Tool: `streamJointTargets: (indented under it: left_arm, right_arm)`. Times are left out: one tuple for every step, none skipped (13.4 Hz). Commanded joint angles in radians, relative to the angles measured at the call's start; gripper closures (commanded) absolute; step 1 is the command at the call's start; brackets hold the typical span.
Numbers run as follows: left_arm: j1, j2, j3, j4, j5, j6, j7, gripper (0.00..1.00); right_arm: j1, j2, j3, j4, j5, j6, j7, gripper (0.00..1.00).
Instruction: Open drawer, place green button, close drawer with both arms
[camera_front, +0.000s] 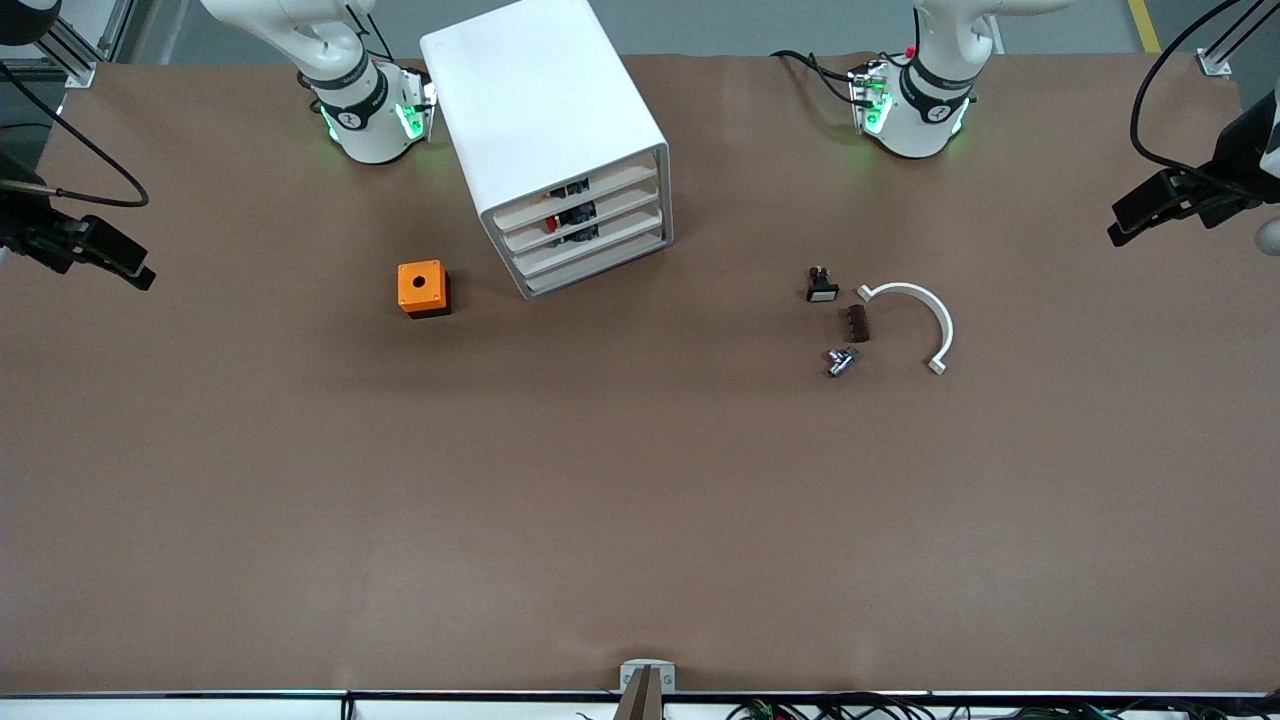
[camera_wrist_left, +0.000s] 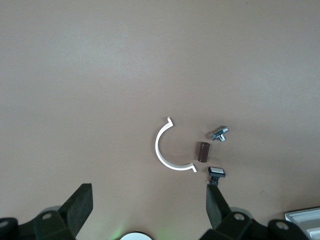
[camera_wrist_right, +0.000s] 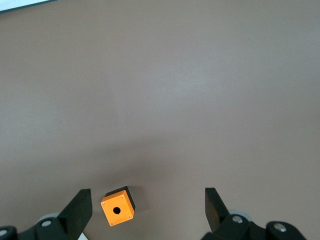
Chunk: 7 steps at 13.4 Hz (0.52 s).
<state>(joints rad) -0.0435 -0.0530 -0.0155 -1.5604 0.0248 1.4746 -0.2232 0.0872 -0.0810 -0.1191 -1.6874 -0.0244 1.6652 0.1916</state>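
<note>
The white drawer cabinet (camera_front: 545, 110) stands between the two arm bases, with its stacked drawers (camera_front: 590, 225) all pushed in. No green-capped button shows in any view. My left gripper (camera_front: 1135, 222) hangs open and empty, high over the left arm's end of the table. In the left wrist view (camera_wrist_left: 148, 192) its fingers are wide apart high above the small things on the table. My right gripper (camera_front: 120, 262) hangs open and empty, high over the right arm's end. In the right wrist view (camera_wrist_right: 146, 196) the orange box (camera_wrist_right: 118, 210) lies far below between its fingers.
The orange box with a hole (camera_front: 423, 288) sits beside the cabinet toward the right arm's end. Toward the left arm's end lie a black switch with a white cap (camera_front: 822, 287), a brown block (camera_front: 857, 323), a metal fitting (camera_front: 840, 361) and a white half ring (camera_front: 915, 305).
</note>
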Motion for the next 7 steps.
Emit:
streamJointTargets:
  left_arm:
    - [0.002, -0.05, -0.017, -0.087, 0.017, 0.029, 0.034, 0.0]
    - [0.002, -0.062, -0.032, -0.11, 0.018, 0.044, 0.038, 0.0]
    - [0.004, -0.082, -0.046, -0.128, 0.018, 0.052, 0.038, 0.0]
    - [0.002, -0.102, -0.049, -0.153, 0.018, 0.065, 0.038, 0.0]
    - [0.002, -0.108, -0.064, -0.158, 0.017, 0.072, 0.038, 0.0]
    - [0.001, -0.107, -0.075, -0.155, 0.017, 0.07, 0.038, 0.0]
    - [0.001, -0.105, -0.084, -0.153, 0.017, 0.069, 0.039, 0.0]
  right_arm:
    - [-0.018, -0.005, 0.012, -0.006, -0.011, 0.002, -0.007, 0.0]
    - [-0.018, -0.005, 0.01, -0.006, -0.011, -0.001, -0.007, 0.0]
    - [-0.018, -0.005, 0.012, -0.006, -0.011, -0.002, -0.007, 0.0]
    - [-0.018, -0.005, 0.012, -0.006, -0.011, -0.004, -0.007, 0.0]
    - [-0.018, -0.005, 0.012, -0.006, -0.011, -0.004, -0.007, 0.0]
    - [-0.017, -0.005, 0.012, -0.006, -0.011, -0.005, -0.009, 0.0]
    - [-0.017, -0.005, 0.012, -0.006, -0.011, -0.005, -0.009, 0.0]
